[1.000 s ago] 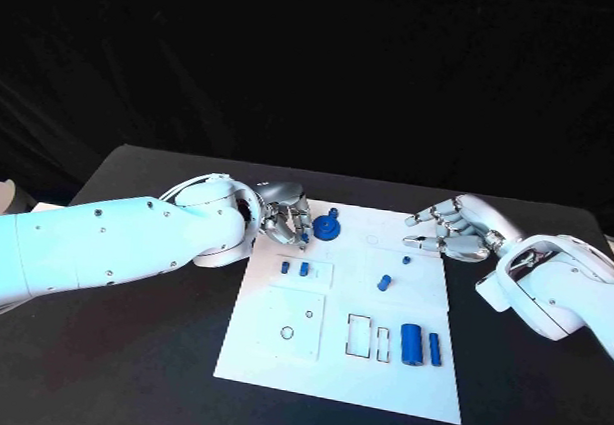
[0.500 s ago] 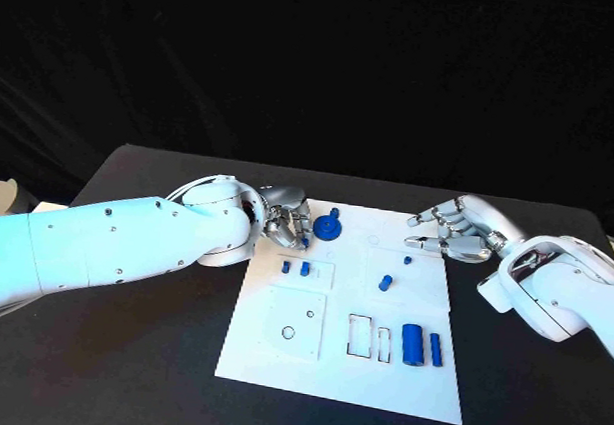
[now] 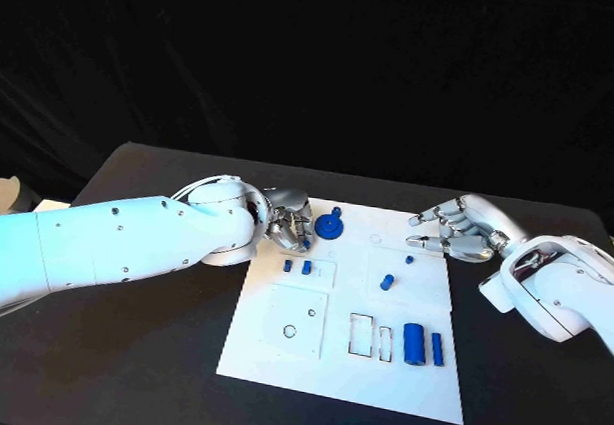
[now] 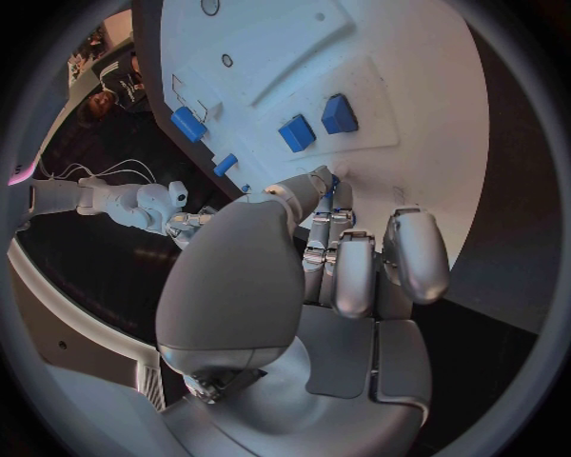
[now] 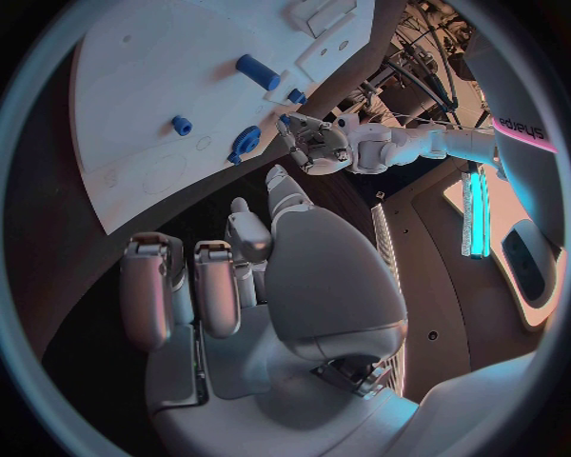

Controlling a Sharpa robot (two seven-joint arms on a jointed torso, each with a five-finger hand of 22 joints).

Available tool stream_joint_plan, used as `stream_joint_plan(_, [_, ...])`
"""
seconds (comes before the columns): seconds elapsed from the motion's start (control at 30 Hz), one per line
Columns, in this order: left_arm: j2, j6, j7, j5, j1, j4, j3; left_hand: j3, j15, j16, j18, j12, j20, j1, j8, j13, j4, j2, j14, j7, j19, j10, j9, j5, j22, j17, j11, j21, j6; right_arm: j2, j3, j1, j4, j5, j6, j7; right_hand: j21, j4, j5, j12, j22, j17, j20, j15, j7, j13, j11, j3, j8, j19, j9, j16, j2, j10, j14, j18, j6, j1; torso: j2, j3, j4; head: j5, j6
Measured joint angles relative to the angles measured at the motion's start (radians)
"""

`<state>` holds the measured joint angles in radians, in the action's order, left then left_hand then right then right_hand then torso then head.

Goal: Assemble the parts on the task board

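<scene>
On the black surface [image 3: 121, 357] lies the white rectangular task board [image 3: 273, 355], small blue plastic parts [image 3: 412, 343] scattered across it. Left robot hand [image 3: 286, 221] holds a small blue part at the board's far-left corner; right robot hand [image 3: 455, 233], fingers apart, hovers empty.

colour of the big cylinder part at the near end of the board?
Blue. The cylinder stands out against the white board; head view shows it best.

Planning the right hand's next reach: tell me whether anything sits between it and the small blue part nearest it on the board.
Nothing visible does. The right hand hovers at the task board's far right edge, and the small blue part lies just beside its fingertips on bare white plate.
</scene>
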<state>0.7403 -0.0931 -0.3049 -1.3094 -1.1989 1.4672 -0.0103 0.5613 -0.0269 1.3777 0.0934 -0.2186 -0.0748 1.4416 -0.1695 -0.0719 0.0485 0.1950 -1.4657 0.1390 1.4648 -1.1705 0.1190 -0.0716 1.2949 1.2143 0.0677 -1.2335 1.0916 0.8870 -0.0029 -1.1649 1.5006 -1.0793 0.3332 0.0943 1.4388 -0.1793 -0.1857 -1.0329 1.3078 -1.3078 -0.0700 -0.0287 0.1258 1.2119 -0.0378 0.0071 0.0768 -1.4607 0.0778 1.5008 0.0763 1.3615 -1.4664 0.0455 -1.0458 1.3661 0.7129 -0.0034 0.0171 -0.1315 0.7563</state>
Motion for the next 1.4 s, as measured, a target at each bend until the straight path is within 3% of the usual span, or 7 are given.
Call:
stream_joint_plan(0.83, [-0.001,0.0,-0.014,-0.015,0.0,-0.001,0.0,0.003,0.0,0.0,0.0,0.01,0.0,-0.005,0.001,-0.003,-0.009,-0.005,0.0,-0.016,0.0,-0.029,0.0,0.0,0.0,-0.002,-0.014,0.004,0.027,0.001,0.0,0.0,0.0,0.0,-0.002,0.0,0.0,0.0,0.0,0.0,0.0,0.0,0.0,0.0,0.0,0.0,0.0,0.0,0.0,0.0,0.0,0.0,0.0,0.0,0.0,0.0,0.0,0.0,0.0,0.0009,0.0005,-0.002,0.003])
stream_joint_plan(1.4, [-0.007,0.004,-0.018,-0.019,0.002,-0.008,-0.001,0.0,0.0,0.0,0.0,0.025,0.0,-0.007,0.015,-0.004,-0.012,-0.007,0.0,-0.016,0.0,-0.032,0.0,0.0,0.002,-0.006,-0.011,0.004,0.027,0.0,0.0,0.0,0.0,0.001,-0.004,0.0,0.0,0.003,0.0,0.0,0.0,0.0,0.0,0.0,0.0,-0.001,0.0,-0.003,0.0,0.0,0.0,0.0,0.0,0.0,0.0,0.0,0.0,0.0,0.0,0.0004,0.0005,-0.001,0.007])
